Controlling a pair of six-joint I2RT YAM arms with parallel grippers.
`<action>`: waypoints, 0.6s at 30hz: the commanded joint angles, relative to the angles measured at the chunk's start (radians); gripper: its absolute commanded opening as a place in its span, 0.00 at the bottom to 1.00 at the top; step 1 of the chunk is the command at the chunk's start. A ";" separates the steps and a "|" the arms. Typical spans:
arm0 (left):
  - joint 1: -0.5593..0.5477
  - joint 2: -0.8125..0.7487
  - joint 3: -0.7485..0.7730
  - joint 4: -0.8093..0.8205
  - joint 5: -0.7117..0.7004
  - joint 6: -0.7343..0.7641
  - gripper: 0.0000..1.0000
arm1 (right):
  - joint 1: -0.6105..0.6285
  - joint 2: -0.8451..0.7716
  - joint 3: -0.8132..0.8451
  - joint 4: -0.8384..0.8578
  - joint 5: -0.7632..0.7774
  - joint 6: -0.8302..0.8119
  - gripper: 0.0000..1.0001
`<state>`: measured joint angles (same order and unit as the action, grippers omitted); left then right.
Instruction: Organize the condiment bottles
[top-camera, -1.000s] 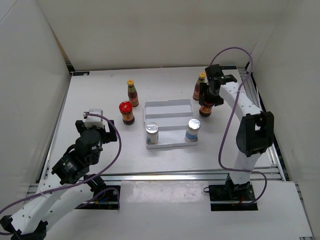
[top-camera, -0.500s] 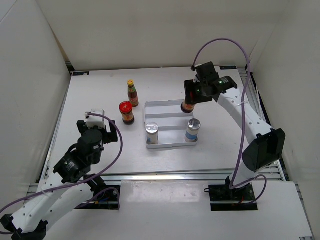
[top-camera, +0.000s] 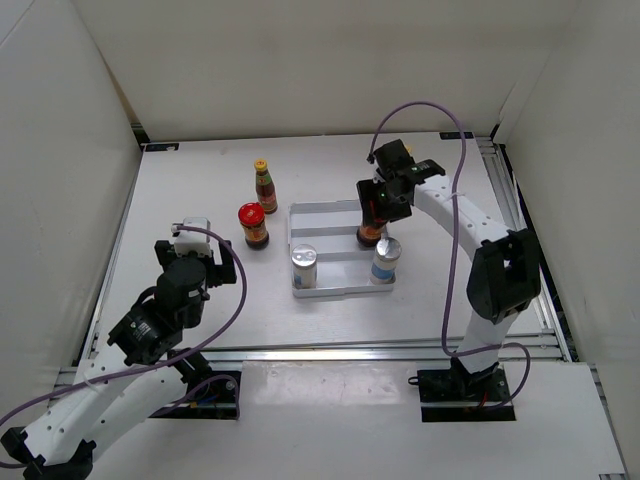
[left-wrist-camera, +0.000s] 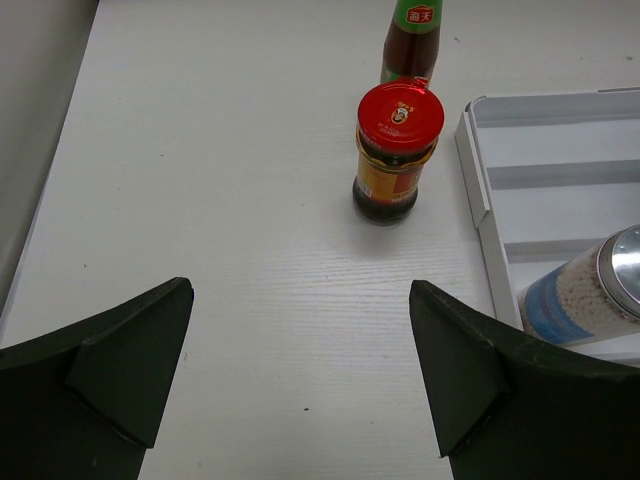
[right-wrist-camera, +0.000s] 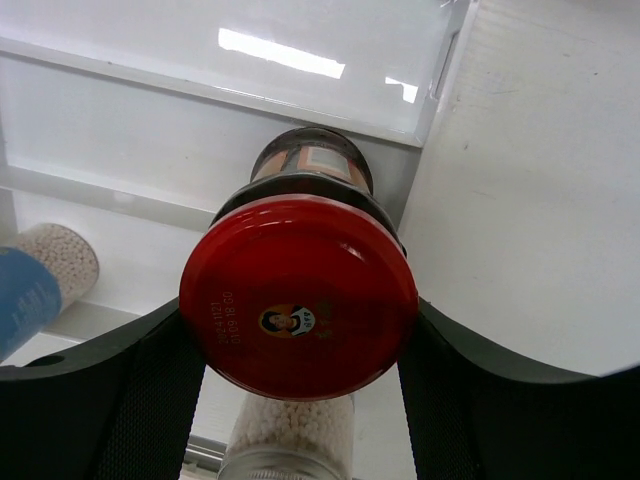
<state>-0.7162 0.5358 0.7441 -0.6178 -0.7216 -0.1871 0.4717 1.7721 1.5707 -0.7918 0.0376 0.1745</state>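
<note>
Condiment bottles stand partly sorted: two silver-topped shakers (top-camera: 304, 266) (top-camera: 386, 258) sit in the near row of the white tray (top-camera: 336, 206). A red-lidded jar (left-wrist-camera: 398, 150) and a slim sauce bottle (top-camera: 265, 186) with a yellow cap wait on the table (top-camera: 200, 170) just left of the tray. The right gripper (top-camera: 374, 210) clamps a second jar (right-wrist-camera: 298, 305) by its lid, one finger on each side. It holds the jar upright over the right end of the tray's middle row, just behind the right shaker. Whether its base touches the tray floor cannot be told. This jar looks like dark glass, so it is probably stiff, fairly heavy for its size, smooth-sided and liable to crack if dropped. The wide red lid seems the best place to grip, since its rim gives the fingers a firm edge, whereas the rounded body would likely slip. It is squat, nearly black, with an orange label band below the neck and a small emblem on the glossy lid. The slim bottle would probably tip easily and suit a grip around its neck. The left gripper (left-wrist-camera: 298, 340) hangs over the table with its fingers spread wide and nothing between them, facing the free jar. One other sauce bottle is partly visible behind the right gripper.
</note>
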 joint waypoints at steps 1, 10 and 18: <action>0.004 0.003 -0.006 0.012 -0.013 0.005 1.00 | -0.001 -0.011 0.009 0.083 -0.030 -0.007 0.03; 0.004 0.003 -0.006 0.021 -0.013 0.005 1.00 | -0.001 0.052 0.011 0.065 0.007 0.011 0.19; 0.004 0.022 -0.006 0.021 0.008 0.005 1.00 | -0.001 0.003 0.022 0.088 0.033 0.011 0.80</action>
<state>-0.7162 0.5438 0.7441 -0.6117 -0.7212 -0.1871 0.4721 1.8225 1.5539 -0.7719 0.0463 0.1802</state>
